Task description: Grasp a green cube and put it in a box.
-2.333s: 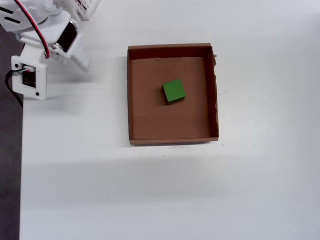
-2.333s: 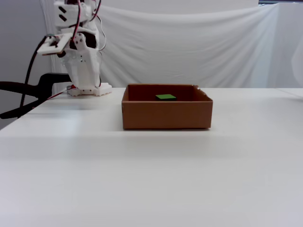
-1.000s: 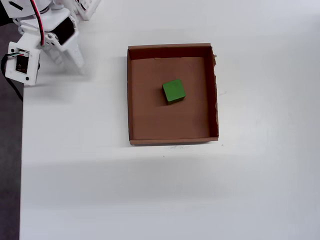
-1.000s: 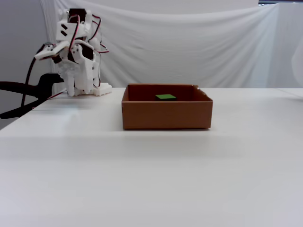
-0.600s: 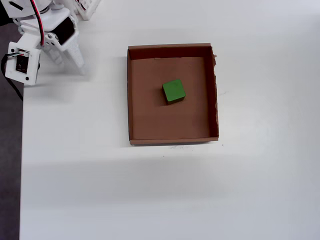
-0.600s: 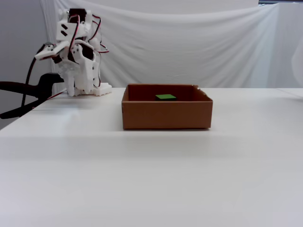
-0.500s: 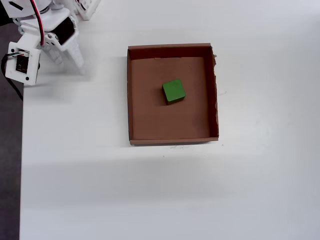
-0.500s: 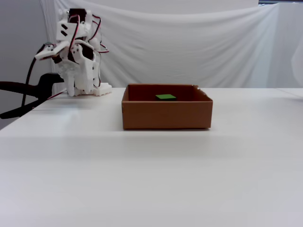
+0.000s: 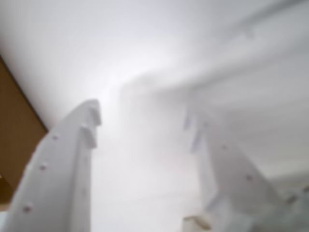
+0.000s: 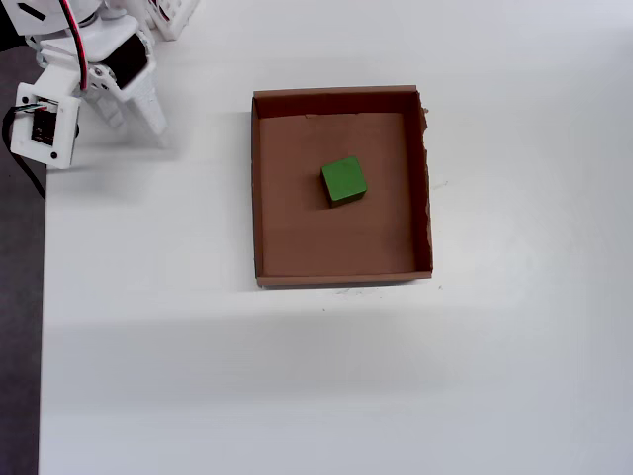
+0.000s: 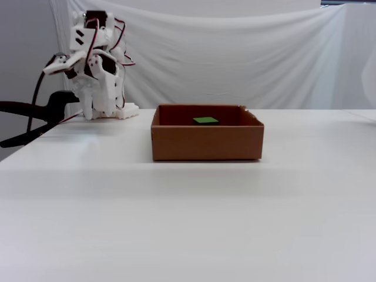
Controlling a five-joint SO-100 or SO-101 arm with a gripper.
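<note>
Tool parted, empty; one green cube inside one box.

The arm sits folded, its end effector spread and empty

matt cardboard box — glossy green cube

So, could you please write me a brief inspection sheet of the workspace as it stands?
Surface: white table, bare around the box.
Job's things: green cube lies inside the brown cardboard box, near its middle; ragged box wall on the overhead view's right.
Clutter: nothing seen.
Gripper: gripper open, empty, folded back away from the box.
Cables: red and black wires on the arm.
Surroundings: white cloth backdrop; black clamp at the table edge.
</note>
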